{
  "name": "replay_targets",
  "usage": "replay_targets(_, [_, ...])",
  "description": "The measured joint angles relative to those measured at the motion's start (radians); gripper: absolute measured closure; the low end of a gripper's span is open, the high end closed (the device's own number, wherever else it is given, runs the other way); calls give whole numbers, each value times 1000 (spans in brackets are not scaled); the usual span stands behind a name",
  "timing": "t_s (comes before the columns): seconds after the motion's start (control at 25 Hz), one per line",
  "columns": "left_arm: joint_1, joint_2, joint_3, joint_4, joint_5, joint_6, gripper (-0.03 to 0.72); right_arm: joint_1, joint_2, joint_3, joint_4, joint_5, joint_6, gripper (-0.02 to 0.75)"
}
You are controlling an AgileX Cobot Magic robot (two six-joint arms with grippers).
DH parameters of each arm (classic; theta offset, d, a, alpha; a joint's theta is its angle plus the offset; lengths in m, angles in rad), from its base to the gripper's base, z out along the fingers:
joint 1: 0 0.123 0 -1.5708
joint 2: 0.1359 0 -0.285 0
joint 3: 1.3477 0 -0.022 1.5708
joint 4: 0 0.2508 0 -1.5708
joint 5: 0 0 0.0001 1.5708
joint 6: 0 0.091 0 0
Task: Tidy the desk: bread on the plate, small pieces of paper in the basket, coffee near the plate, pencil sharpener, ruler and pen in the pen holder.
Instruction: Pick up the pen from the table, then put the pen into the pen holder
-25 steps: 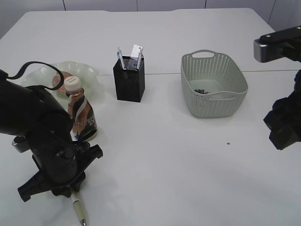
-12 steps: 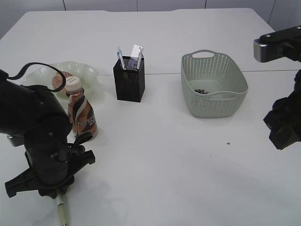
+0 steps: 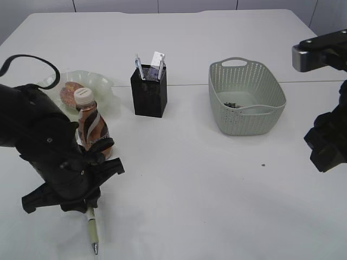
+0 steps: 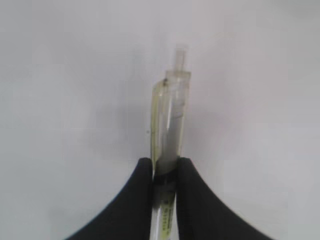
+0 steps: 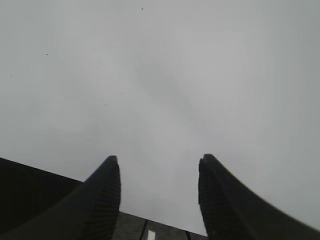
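Observation:
My left gripper (image 4: 165, 162) is shut on a clear yellowish pen (image 4: 171, 120). In the exterior view the pen (image 3: 92, 231) hangs below the left arm (image 3: 59, 162) at the front left, tip toward the front edge. The coffee bottle (image 3: 91, 125) stands beside the pale green plate (image 3: 103, 85), which holds bread (image 3: 70, 93). The black pen holder (image 3: 149, 89) holds a ruler and other items. The grey-green basket (image 3: 246, 97) holds small dark scraps. My right gripper (image 5: 159, 165) is open and empty over bare table at the right.
A small dark speck (image 3: 263, 165) lies on the white table (image 3: 206, 184) in front of the basket. A seam (image 3: 190, 84) runs across the table behind the holder.
My left arm has swung with the pen, first to the left and then back right and a little away from the front edge. The right arm has not moved.

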Motion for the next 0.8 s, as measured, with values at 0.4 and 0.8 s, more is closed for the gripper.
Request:
replay_targets(0.4, [0, -127, 0, -16, -66, 228, 617, 0, 0, 0, 0, 0, 0, 363])
replay_targets(0.8, [0, -269, 0, -82, -69, 461, 617, 0, 0, 0, 0, 0, -2, 363])
